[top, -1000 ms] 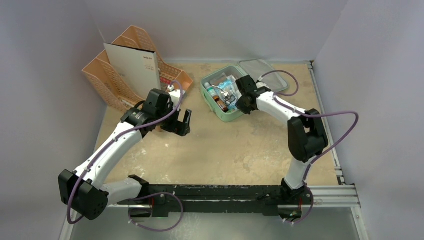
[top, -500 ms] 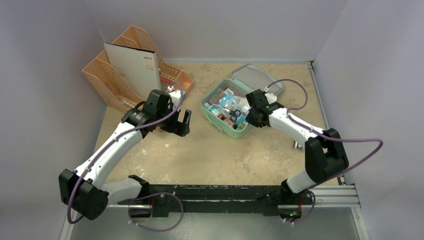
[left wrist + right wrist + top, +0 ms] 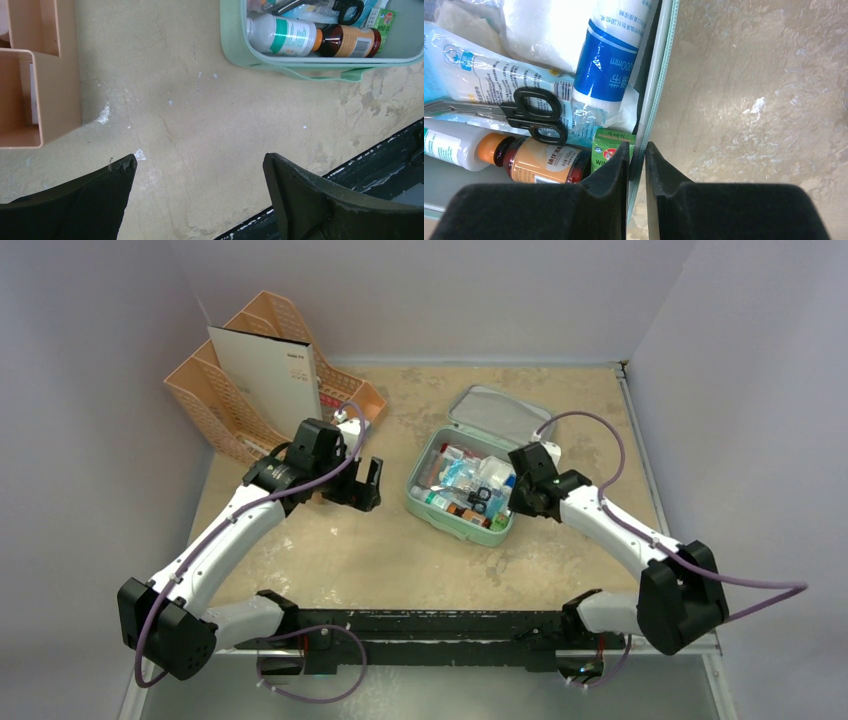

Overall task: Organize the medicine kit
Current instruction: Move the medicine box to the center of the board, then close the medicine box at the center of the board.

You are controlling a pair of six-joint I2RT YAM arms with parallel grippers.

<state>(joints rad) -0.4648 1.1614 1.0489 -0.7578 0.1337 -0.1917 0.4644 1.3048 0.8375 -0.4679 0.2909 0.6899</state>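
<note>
The mint-green medicine kit (image 3: 428, 512) lies open mid-table, its grey-lined lid (image 3: 497, 412) laid back behind it. Inside are a white bottle (image 3: 280, 36), a brown bottle (image 3: 541, 162), black-handled scissors (image 3: 531, 116), a blue-labelled roll (image 3: 610, 65) and a small green box (image 3: 608, 145). My right gripper (image 3: 637, 150) is shut on the kit's right wall (image 3: 655, 95), one finger inside and one outside; it also shows in the top view (image 3: 516, 496). My left gripper (image 3: 200, 162) is open and empty over bare table left of the kit, also seen in the top view (image 3: 365, 480).
A peach plastic desk organizer (image 3: 240, 390) holding a white folder (image 3: 265, 370) stands at the back left, close to my left gripper. Its corner shows in the left wrist view (image 3: 35, 75). The black base rail (image 3: 440, 625) runs along the near edge.
My right gripper has dragged the kit toward the near right and turned it, with the lid following. The left arm has not moved.
</note>
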